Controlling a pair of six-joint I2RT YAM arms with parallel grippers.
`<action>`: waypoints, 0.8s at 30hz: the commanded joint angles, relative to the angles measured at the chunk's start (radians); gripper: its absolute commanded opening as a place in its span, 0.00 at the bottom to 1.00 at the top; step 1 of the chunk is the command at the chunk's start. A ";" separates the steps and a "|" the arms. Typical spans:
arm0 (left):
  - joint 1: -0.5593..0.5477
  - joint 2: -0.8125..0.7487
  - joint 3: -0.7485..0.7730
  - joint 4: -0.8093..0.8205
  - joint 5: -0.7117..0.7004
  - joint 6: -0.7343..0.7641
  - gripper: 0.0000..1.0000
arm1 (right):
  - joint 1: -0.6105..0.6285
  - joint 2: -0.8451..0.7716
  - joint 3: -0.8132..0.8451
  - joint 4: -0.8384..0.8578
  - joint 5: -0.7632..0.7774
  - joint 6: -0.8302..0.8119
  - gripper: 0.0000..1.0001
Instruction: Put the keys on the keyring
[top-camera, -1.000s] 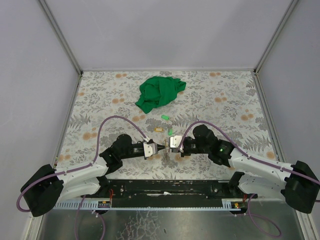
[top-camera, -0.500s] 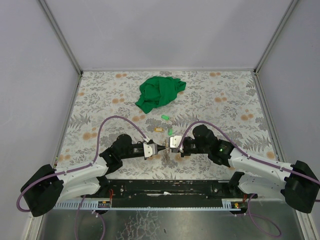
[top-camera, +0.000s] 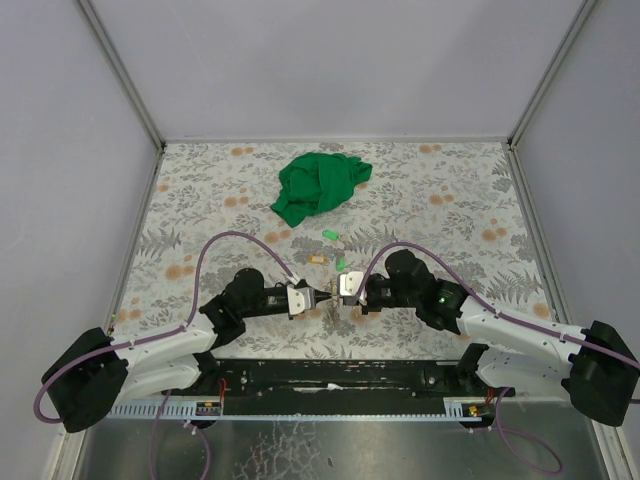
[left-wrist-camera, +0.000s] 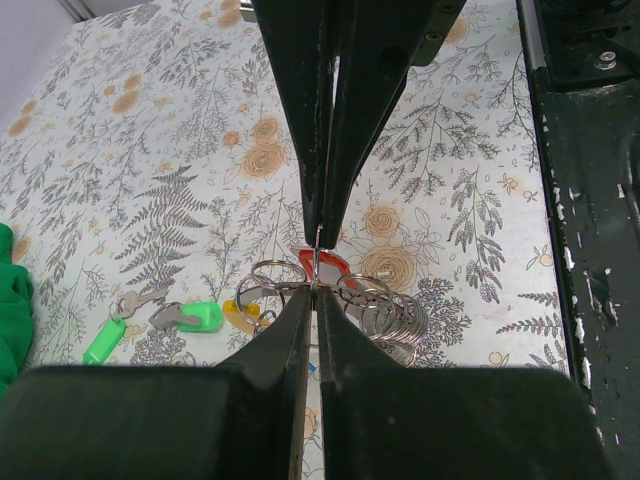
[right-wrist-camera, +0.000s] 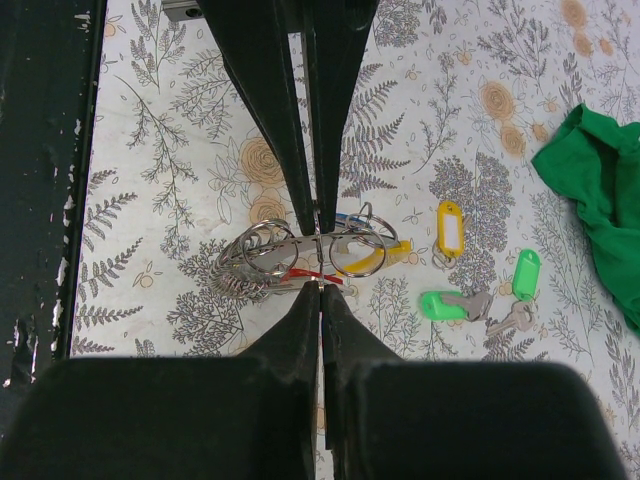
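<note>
My left gripper (top-camera: 327, 294) and right gripper (top-camera: 343, 292) meet tip to tip low over the table. In the left wrist view my left gripper (left-wrist-camera: 315, 290) is shut on the keyring (left-wrist-camera: 318, 252), a thin wire seen edge-on, and the right gripper's tips pinch the wire's far end. The right wrist view shows my right gripper (right-wrist-camera: 320, 290) shut on the same keyring (right-wrist-camera: 318, 248). Several small split rings (right-wrist-camera: 262, 248), a red tag (right-wrist-camera: 305, 272), a yellow tag (right-wrist-camera: 388, 257) and a blue tag hang under it. Loose keys lie beyond: two with green tags (right-wrist-camera: 443, 303) (right-wrist-camera: 525, 271), one with a yellow tag (right-wrist-camera: 450, 227).
A crumpled green cloth (top-camera: 320, 185) lies at the back middle of the flowered table. The loose keys (top-camera: 330, 235) lie between it and the grippers. The black base rail (top-camera: 330, 372) runs along the near edge. Grey walls stand on three sides.
</note>
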 joint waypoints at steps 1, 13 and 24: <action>-0.005 0.008 0.004 0.061 0.026 -0.003 0.00 | 0.016 -0.002 0.016 0.045 -0.011 0.008 0.00; -0.005 0.017 0.013 0.053 0.046 -0.007 0.00 | 0.038 0.008 0.028 0.067 0.009 0.018 0.00; -0.006 0.023 0.024 0.033 0.030 -0.012 0.00 | 0.063 -0.002 0.039 0.073 0.029 0.022 0.00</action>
